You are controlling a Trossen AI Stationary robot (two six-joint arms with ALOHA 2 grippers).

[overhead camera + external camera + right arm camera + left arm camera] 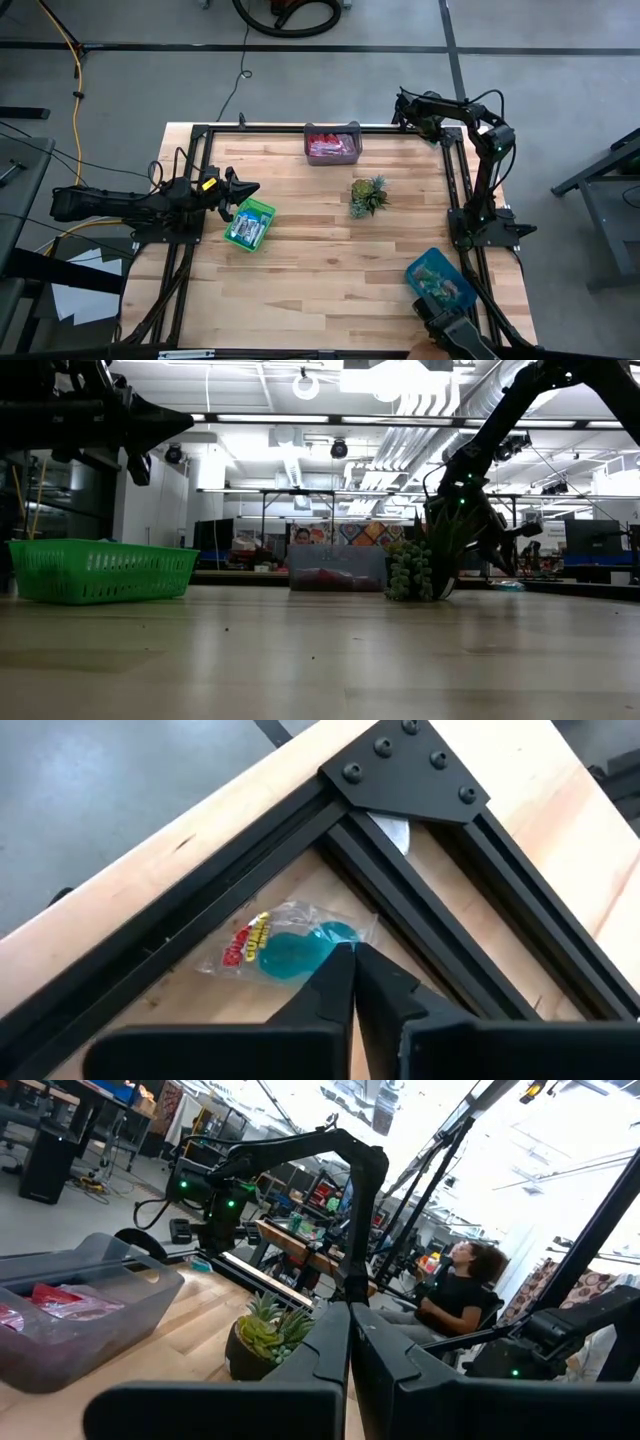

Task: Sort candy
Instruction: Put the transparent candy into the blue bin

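Observation:
A candy, a blue sweet in a clear wrapper with red and yellow print, lies flat on the wood in the table's far right corner, inside the angle of the black frame rails. My right gripper is shut at its edge; in the high view it reaches over that corner. My left gripper hangs shut and empty over the far end of the green bin, which holds blue-and-white candy. A grey bin holds red candy. A blue bin holds mixed candy. My right gripper pinches the wrapper's edge beside the blue sweet, between its two fingertips. The fingers slant down from above toward the table's far right corner. The candy lies flat on the wood, its printed end away from the fingers.
A small spiky green plant in a pot stands mid-table, right of centre. The black frame's corner plate and rails close in the candy on two sides. A person sits beyond the table's far side.

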